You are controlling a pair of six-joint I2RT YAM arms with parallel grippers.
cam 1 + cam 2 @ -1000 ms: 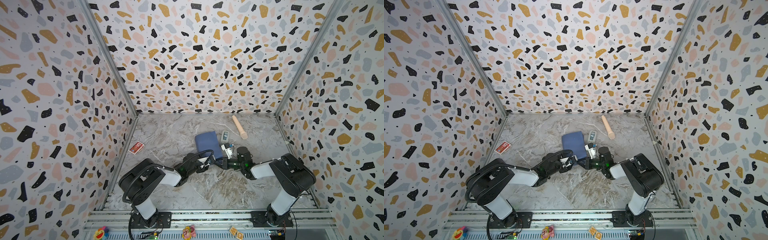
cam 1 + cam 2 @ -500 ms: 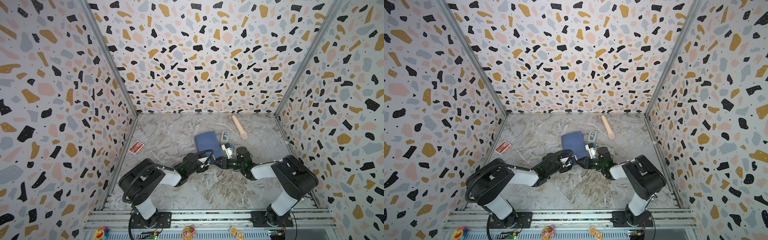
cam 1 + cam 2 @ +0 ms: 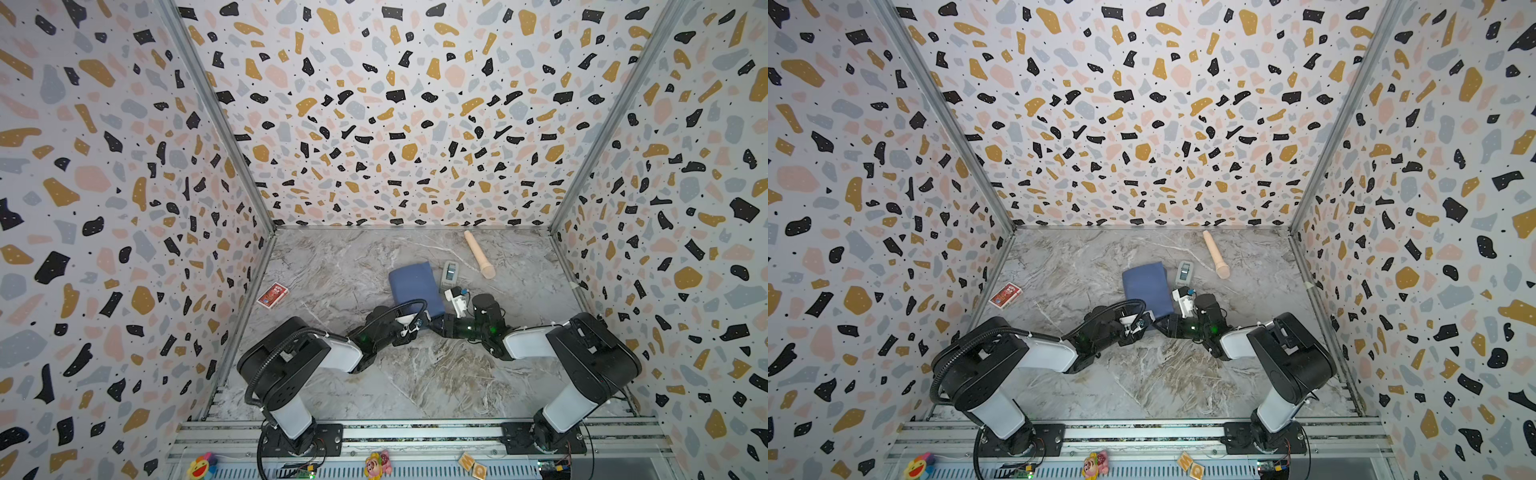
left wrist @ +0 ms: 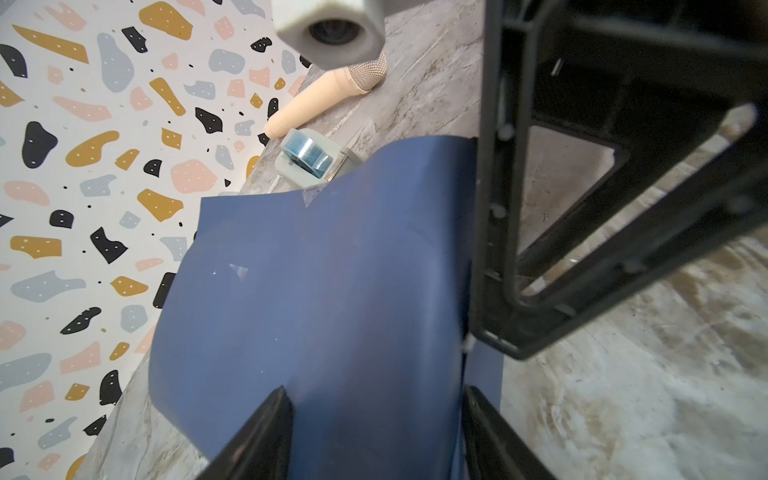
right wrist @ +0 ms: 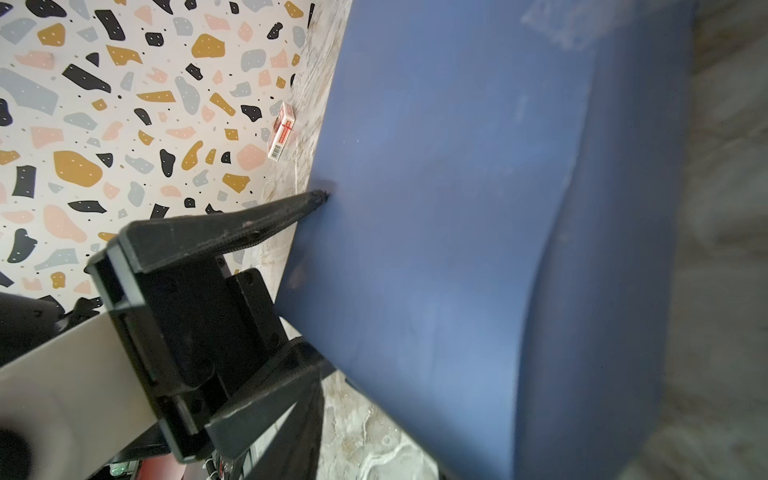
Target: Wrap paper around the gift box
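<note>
Right gripper [image 3: 438,323] jaws are parting at the near corner of the paper [image 3: 413,284]. Width unclear, probably letting a fold go. Left gripper [image 4: 376,395] clamps the paper mid-table, box hidden inside; that fold must now hold alone.

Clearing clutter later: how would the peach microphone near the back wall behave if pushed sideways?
The microphone lies on its side, round-bodied, so it would probably roll. Its head is wider than the handle, so it may curve. It looks rigid, unlikely to flex.
</note>
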